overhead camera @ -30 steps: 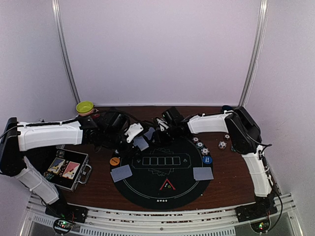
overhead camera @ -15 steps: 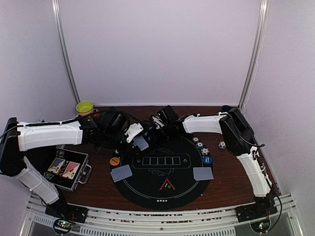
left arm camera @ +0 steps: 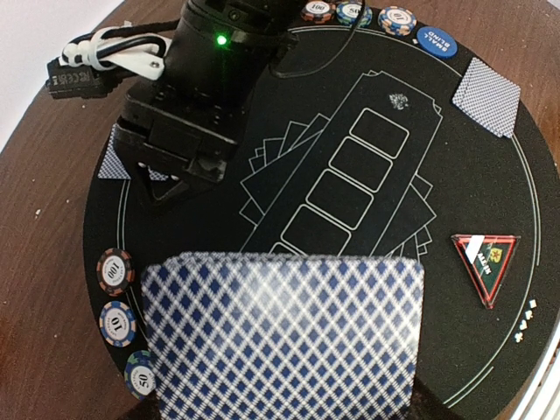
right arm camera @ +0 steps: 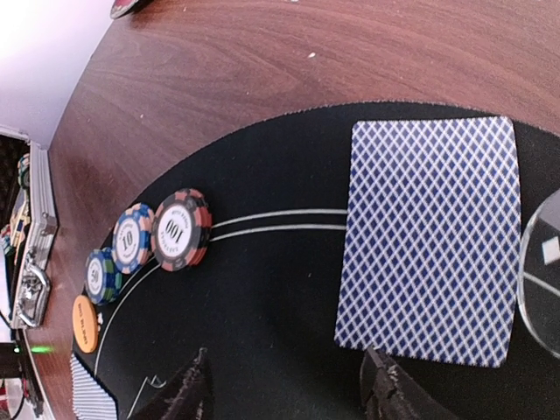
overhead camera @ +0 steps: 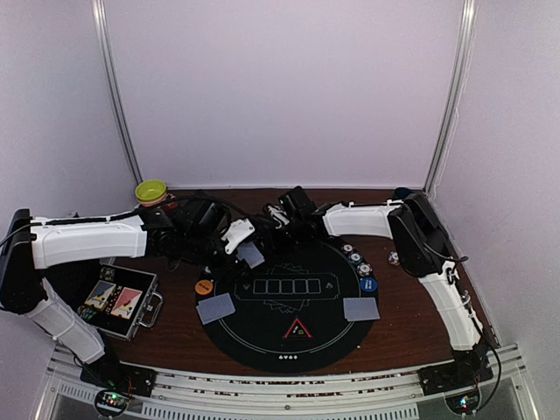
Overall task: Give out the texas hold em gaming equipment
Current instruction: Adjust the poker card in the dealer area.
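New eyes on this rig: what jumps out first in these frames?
The round black poker mat mid-table, with a red triangle marker near its front edge. Both arms meet over its far rim: the left arm grips a deck of blue-diamond-backed cards that fills the bottom of its wrist view, while the right arm, jaws open, hovers near a single face-down card, three chips lined along the rim beyond.

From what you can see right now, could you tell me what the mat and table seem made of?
Mat: likely felt or similar fabric, matte black with printed white lines. Table: wood or wood-look laminate, reddish-brown with visible grain and slight sheen.
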You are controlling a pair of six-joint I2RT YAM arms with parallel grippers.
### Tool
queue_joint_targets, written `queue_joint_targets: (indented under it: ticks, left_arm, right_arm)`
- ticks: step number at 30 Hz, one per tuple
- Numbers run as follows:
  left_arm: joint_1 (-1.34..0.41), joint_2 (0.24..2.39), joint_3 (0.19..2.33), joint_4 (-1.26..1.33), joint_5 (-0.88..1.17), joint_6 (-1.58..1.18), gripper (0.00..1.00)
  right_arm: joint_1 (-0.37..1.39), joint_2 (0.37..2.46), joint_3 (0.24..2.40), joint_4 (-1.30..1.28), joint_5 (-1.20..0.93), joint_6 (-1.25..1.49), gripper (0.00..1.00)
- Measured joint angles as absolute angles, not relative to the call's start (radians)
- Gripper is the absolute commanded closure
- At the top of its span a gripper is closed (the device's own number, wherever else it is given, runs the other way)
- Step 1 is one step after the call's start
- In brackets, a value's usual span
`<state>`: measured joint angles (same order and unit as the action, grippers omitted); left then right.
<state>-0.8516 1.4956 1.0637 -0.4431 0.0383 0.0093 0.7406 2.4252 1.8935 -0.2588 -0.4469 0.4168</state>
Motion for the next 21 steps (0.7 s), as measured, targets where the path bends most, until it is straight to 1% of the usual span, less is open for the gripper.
queue_joint_targets:
  ticks: [3, 7, 10, 15, 21]
  left_arm:
    - [-0.852, 1.496, 1.064, -0.443, 0.039, 0.009, 0.35]
    - [-0.851, 1.494, 1.064, -0.443, 0.04, 0.009, 0.35]
    - [-0.852, 1.486, 1.064, -0.443, 0.043, 0.009, 0.35]
    - [-0.852, 1.478, 1.064, -0.443, 0.049, 0.009, 0.35]
    - [-0.851, 1.478, 1.064, -0.443, 0.062, 0.009, 0.35]
  right_arm:
    - [0.731, 2.39, 1.863, -0.278, -0.464, 0.413, 0.28]
    - [0.71, 2.282, 1.794, -0.302, -0.512, 0.386, 0.15]
    - [0.678, 2.166, 1.723, -0.29, -0.561, 0.373, 0.1]
    - [0.627, 2.016, 1.613, -0.237, -0.651, 0.347, 0.1]
    - [0.636, 1.985, 1.502, -0.121, -0.839, 0.39, 0.12]
